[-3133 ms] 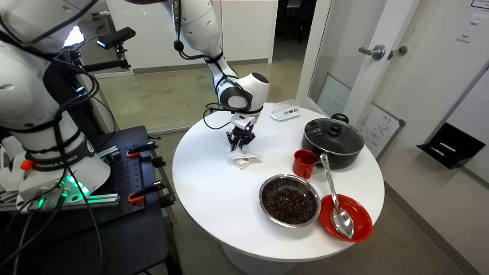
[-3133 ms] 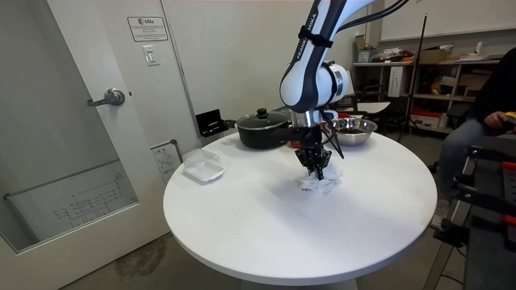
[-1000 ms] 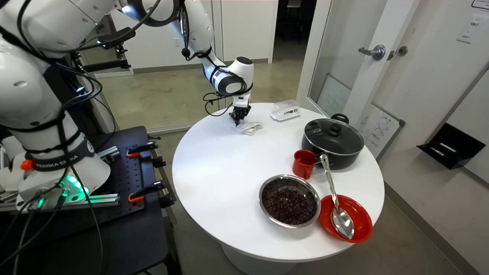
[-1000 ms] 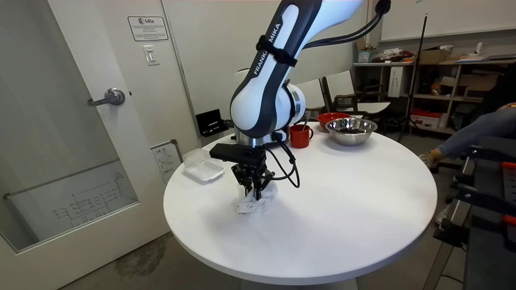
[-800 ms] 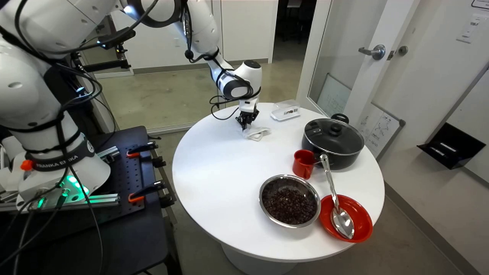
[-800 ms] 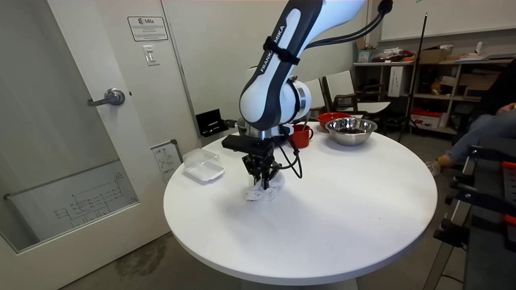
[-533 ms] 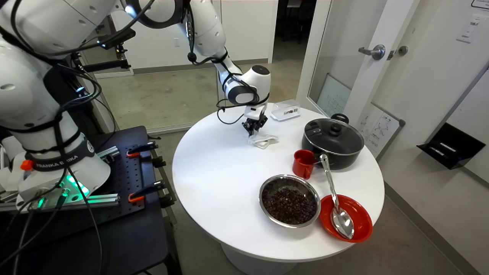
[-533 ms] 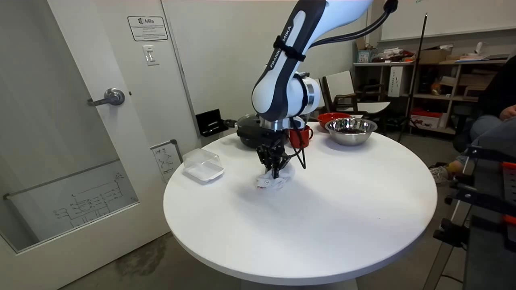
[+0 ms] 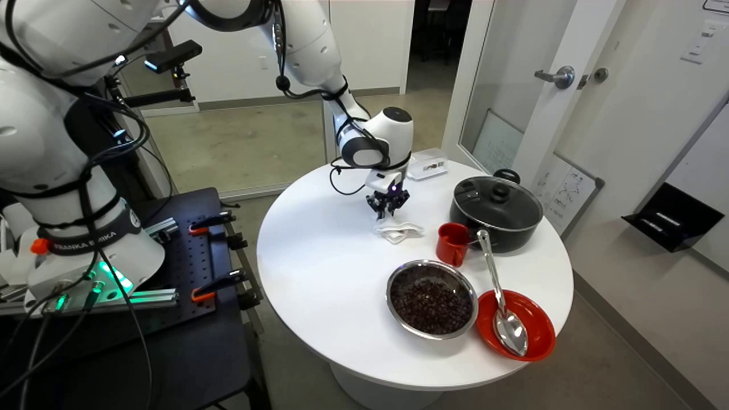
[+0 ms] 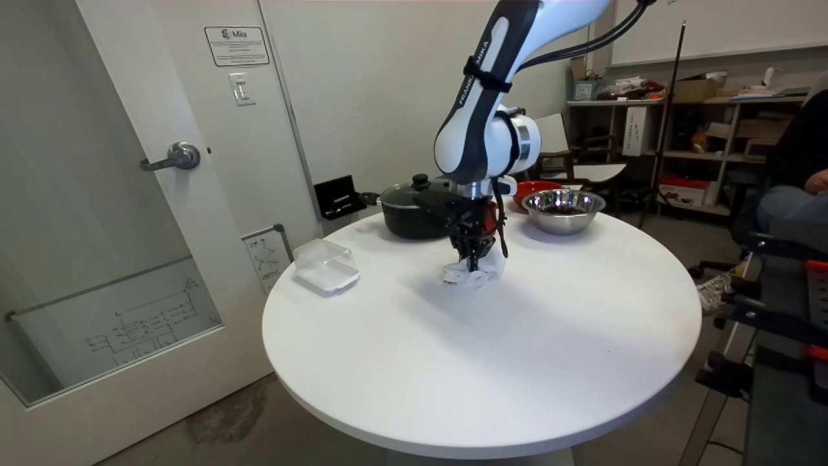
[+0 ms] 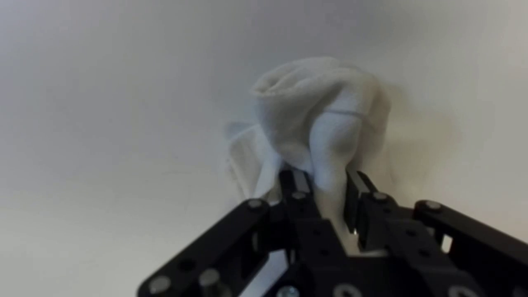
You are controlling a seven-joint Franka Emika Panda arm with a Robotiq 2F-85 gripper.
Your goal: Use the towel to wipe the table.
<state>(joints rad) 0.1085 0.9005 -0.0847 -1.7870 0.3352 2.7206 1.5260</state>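
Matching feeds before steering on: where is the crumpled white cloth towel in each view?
In an exterior view: towel, just below-right of centre, left of the red handled cup.
In an exterior view: towel, below-right of centre, right of the clear plastic box.
Wrist view: towel, just right of centre.
Shared landmark: black two-fingered tool, gripping it.

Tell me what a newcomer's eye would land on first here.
Probably the white robot arm, reaching over the round white table, its gripper clamped on a crumpled white towel. Next, likely the red bowl at the table's edge, a metal spoon in it, beside a steel bowl of dark bits.
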